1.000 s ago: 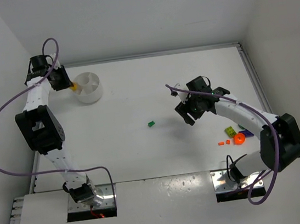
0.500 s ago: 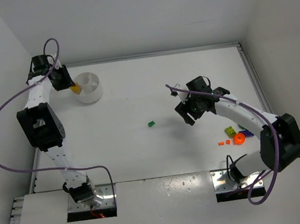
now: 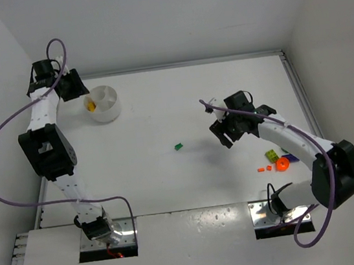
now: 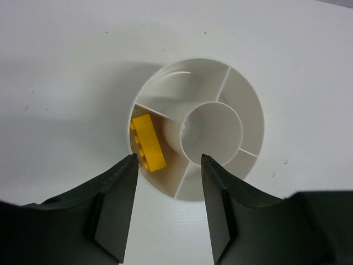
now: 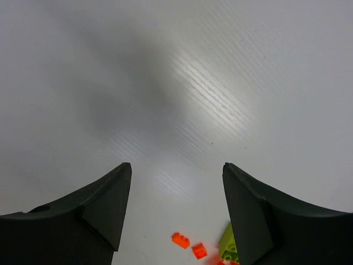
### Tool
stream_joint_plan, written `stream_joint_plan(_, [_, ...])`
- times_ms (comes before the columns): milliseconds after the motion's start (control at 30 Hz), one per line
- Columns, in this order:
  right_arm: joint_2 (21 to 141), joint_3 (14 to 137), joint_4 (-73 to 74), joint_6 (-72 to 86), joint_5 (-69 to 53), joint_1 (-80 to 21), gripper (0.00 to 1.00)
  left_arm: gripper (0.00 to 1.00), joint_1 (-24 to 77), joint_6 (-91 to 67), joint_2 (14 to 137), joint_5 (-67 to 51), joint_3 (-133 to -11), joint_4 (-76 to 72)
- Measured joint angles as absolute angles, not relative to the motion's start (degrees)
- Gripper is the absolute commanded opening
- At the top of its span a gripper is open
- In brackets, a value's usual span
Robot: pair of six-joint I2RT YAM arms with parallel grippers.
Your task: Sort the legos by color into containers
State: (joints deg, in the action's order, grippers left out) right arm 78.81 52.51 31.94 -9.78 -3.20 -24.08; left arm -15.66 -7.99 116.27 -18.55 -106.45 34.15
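The left gripper (image 4: 168, 165) hangs at the upper left of the overhead view, jaws parted and empty, well above the near rim of the white dish (image 4: 251, 105). A yellow brick (image 4: 148, 142) already lies in the dish's left section, against the outer wall.

The likeliest slip is here: the fingers sit so close to the rim that a sideways or low pull-away could catch the dish and slide or tip it, spilling the brick.

The right gripper (image 3: 224, 136) hovers mid-right, spread wide and holding nothing. A green brick (image 3: 178, 146) lies alone at the centre of the desk. At lower right a lime brick (image 3: 271, 155), a round orange piece (image 3: 282, 164), a small orange brick (image 3: 261, 170) and a blue one (image 3: 291, 156) crowd together. Nothing blocks the path to them, but a grab there could pinch two colours at once or scatter them.
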Motion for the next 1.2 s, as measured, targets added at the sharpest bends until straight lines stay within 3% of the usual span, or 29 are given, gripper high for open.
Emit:
stream_joint_plan(200, [73.4, 49.0, 32.7, -9.8, -0.1, -20.6, 0.58, 0.56, -15.3, -5.1, 103.7, -23.0, -95.2, 32.3])
stream_joint_plan(467, [70.1, 45.8, 37.8, -14.5, 4.6, -12.6, 0.56, 0.67, -9.7, 3.5, 79.7, -27.1, -74.9, 29.0])
stream_joint_plan(800, [68.5, 45.5, 44.7, -27.0, 9.2, 0.9, 0.58, 0.67, -2.6, 7.5, 73.1, -25.7, -66.5, 29.0])
stream_joint_plan(933, [74.5, 49.1, 46.6, -29.1, 9.6, 7.2, 0.61, 0.67, -1.0, 8.2, 70.8, -24.4, -63.1, 28.6])
stream_joint_plan(1200, [94.2, 68.1, 48.1, -27.2, 1.5, 16.8, 0.73, 0.68, -1.0, 8.3, 68.7, -23.7, -58.8, 24.9])
